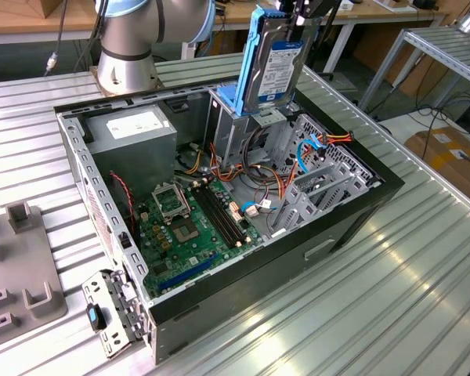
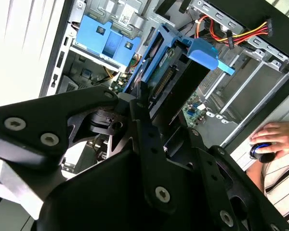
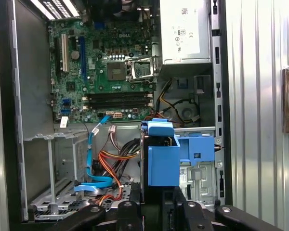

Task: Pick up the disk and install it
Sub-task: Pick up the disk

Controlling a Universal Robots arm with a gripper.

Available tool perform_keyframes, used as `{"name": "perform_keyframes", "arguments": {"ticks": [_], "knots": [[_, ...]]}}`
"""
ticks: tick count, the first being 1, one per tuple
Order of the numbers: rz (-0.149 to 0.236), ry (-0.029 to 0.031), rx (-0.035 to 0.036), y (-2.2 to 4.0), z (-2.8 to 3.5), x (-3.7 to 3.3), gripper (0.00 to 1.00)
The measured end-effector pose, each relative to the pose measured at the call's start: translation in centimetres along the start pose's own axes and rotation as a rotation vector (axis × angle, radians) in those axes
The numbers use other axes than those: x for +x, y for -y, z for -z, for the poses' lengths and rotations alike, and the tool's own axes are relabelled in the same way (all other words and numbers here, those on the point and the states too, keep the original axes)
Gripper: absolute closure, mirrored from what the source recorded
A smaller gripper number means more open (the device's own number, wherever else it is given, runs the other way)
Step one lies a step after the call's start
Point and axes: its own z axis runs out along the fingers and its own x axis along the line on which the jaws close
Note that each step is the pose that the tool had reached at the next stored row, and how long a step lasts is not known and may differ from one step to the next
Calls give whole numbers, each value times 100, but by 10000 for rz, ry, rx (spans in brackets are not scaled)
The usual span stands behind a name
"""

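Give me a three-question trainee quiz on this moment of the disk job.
1. True or false: the disk lies flat inside the computer case.
2. The gripper holds: A) a screwdriver, B) the disk, C) nothing.
3. Fill in: in the exterior view, the grey power supply sits toward the view's ____ of the disk.
Key: 1 false, it hangs upright above the computer case; 2 B; 3 left.
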Motion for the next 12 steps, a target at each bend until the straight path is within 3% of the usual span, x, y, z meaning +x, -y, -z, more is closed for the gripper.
{"name": "perform_keyframes", "arguments": {"ticks": [4,12], "knots": [[-1,0,0,2,-4,58,65],[-1,0,0,2,-4,61,65]]}}
